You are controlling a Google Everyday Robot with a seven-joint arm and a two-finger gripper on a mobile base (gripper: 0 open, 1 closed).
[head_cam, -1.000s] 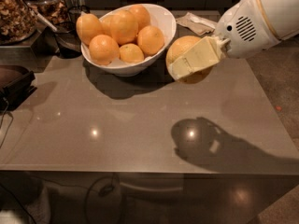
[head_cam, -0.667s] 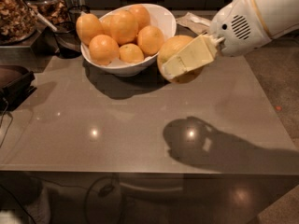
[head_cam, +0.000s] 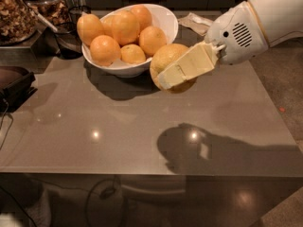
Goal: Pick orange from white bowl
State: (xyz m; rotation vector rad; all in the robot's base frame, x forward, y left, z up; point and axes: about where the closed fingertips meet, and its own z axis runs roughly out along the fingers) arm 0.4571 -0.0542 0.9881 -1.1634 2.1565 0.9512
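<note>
The orange [head_cam: 166,59], large, dull yellow-orange and paler than the rest, hangs above the table just right of the white bowl [head_cam: 166,19]. My gripper [head_cam: 182,71] reaches in from the upper right and is shut on the orange. One cream finger [head_cam: 189,64] lies across its front; the other is hidden behind it. The bowl stands at the back of the table and holds several smaller bright orange fruits [head_cam: 105,49]. The orange and arm cast a dark shadow [head_cam: 189,148] on the tabletop below.
A dark pan [head_cam: 66,41], a dark glass cup [head_cam: 78,11] and jars of nuts [head_cam: 16,15] stand at the back left. A black object [head_cam: 14,86] lies at the left edge. A crumpled wrapper [head_cam: 195,22] lies to the right of the bowl. The grey table [head_cam: 94,126] ends near the front.
My gripper has carried the orange leftward, closer to the bowl's right side. Its shadow has shifted left with it. The bowl and its fruits have not moved.
</note>
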